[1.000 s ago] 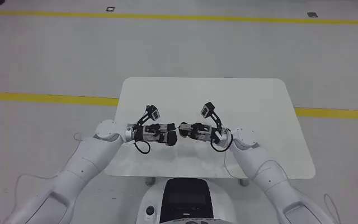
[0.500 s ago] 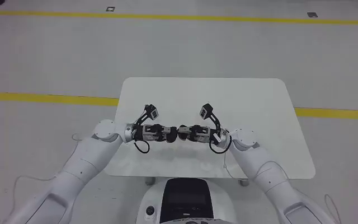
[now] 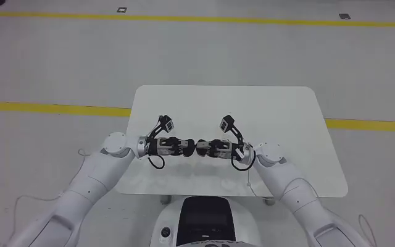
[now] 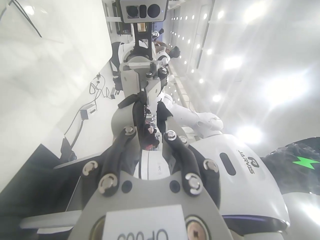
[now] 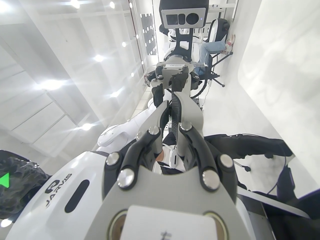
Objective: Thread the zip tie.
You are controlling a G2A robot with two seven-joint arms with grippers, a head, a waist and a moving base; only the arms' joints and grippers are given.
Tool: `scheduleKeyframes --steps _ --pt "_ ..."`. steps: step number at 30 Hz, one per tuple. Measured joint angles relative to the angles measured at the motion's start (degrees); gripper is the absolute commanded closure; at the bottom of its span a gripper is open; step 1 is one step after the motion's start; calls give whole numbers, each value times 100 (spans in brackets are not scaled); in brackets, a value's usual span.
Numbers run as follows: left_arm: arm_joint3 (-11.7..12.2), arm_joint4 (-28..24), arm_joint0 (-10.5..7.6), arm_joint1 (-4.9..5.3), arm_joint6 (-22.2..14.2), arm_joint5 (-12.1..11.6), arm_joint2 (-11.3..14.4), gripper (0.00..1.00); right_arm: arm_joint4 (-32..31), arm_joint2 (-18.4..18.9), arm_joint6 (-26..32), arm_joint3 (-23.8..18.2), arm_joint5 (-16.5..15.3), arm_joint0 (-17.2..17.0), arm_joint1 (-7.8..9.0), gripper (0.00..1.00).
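Above the front middle of the white table (image 3: 278,111), my left gripper (image 3: 192,148) and right gripper (image 3: 200,149) meet tip to tip. In the right wrist view, a black ridged pad lines one finger of my right gripper (image 5: 171,101), which is shut. The pad reaches forward to the dark tips of the left gripper (image 5: 168,88) facing it. In the left wrist view, my left gripper (image 4: 150,102) stands narrowly open, with a dark piece of the zip tie (image 4: 128,102) at one fingertip. Where the two ends join is hidden.
The table's back and right parts are bare. A thin cable (image 3: 248,179) hangs from the right forearm over the table's front edge. Several thin black strips (image 4: 22,13) lie on a pale surface far off in the left wrist view.
The two grippers have closed the gap between them. A second ago a thin line spanned a small space; now the tips touch. Both arms shifted slightly to the left.
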Motion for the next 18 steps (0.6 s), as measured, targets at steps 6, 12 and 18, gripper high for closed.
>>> scheduleKeyframes --steps 6,12,18 --pt "-32 36 27 6 33 32 -27 91 -9 -17 41 -19 -19 -4 11 100" --pt "-28 52 32 3 20 44 -35 91 8 -38 51 -26 -35 -3 17 100" --pt "-11 64 23 -6 11 64 -30 92 33 -55 69 -26 -57 0 22 100"
